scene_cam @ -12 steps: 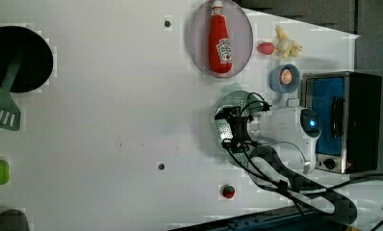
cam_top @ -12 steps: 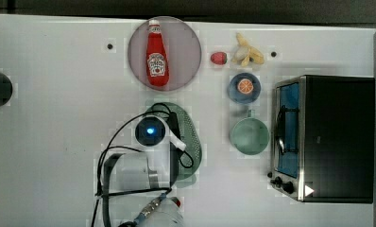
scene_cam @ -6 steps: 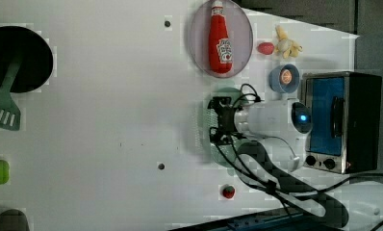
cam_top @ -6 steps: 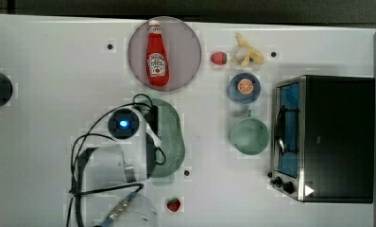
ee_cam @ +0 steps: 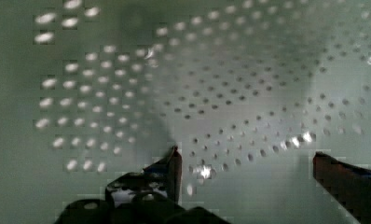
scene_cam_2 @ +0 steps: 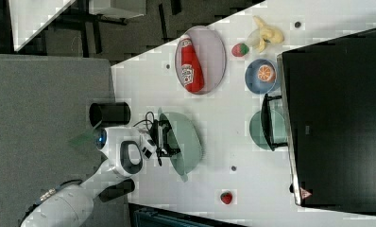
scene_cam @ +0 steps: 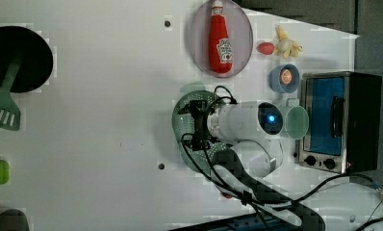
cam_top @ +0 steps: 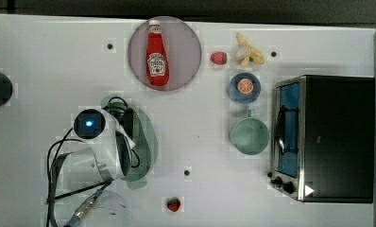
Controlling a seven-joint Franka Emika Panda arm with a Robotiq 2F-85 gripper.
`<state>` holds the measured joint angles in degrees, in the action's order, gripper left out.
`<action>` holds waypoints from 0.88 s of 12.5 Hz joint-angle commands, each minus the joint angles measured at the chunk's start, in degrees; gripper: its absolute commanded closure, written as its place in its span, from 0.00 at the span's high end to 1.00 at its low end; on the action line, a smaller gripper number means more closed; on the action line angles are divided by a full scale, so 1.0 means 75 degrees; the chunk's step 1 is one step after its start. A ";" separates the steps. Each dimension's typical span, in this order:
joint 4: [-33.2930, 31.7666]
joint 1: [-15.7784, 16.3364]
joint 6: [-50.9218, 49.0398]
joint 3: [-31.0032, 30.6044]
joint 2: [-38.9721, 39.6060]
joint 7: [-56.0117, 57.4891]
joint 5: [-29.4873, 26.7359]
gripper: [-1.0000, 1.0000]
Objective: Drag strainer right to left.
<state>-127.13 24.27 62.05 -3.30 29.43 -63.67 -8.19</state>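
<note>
strainer mid-drag, sliding toward the top view's left with the gripper inside it

over the last second the pale mint strainer has moved from just beside the green cup to well apart from it, now below the plate holding the ketchup bottle in the top view, so the drag looks well under way (how far left it must end up, the frames do not say). the gripper sits down in the bowl, its fingers spread wide with nothing clamped between them, tips close to the perforated floor; it seems to push against the inner wall rather than pinch it. in the left view the arm reaches in level from the toaster oven side, wrist bent down over the strainer's rim, cables trailing behind.
</note>
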 commanded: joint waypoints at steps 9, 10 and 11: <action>0.1729 0.1243 -0.0214 -0.0096 0.0889 -0.0737 -0.0992 1.00; 0.1829 0.1322 -0.0209 -0.0096 0.0947 -0.0925 -0.0992 1.00; 0.1939 0.1406 -0.0204 -0.0096 0.1007 -0.1167 -0.0993 1.00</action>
<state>-112.13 33.07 60.15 -3.57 35.56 -69.66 -15.37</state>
